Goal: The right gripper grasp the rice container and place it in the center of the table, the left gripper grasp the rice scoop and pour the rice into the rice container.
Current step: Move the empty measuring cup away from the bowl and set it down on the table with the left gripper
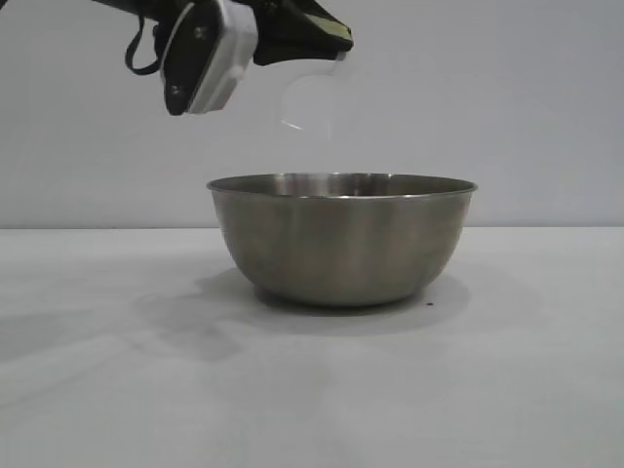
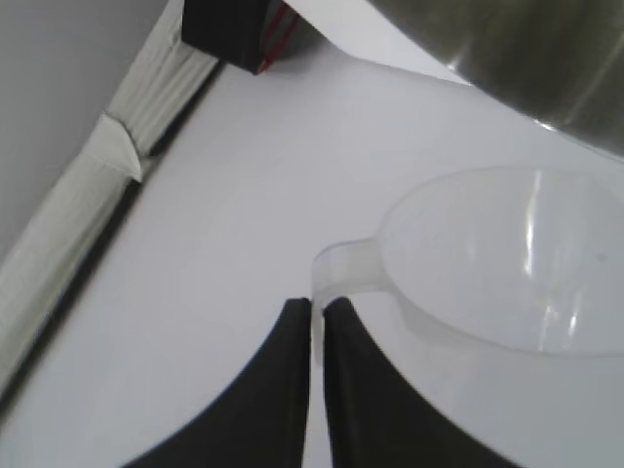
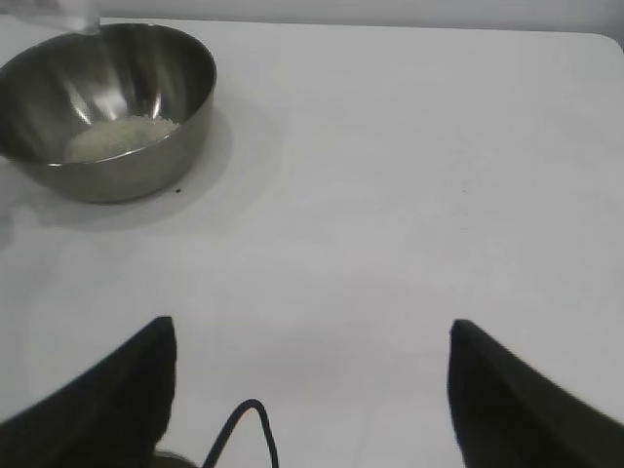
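The rice container (image 1: 341,239), a large steel bowl, stands on the white table (image 1: 107,390) at the middle of the exterior view. In the right wrist view it (image 3: 107,107) holds a small heap of white rice (image 3: 117,136). My left gripper (image 2: 317,304) is shut on the handle of the translucent rice scoop (image 2: 507,258). It holds the scoop (image 1: 312,97) tipped in the air above the bowl's left rim; the scoop looks empty. My right gripper (image 3: 310,331) is open and empty, well away from the bowl over bare table, out of the exterior view.
A black block with red marks (image 2: 234,29) sits at the table's far edge in the left wrist view, next to a white padded strip (image 2: 107,166). The table's rounded corner (image 3: 600,39) shows in the right wrist view.
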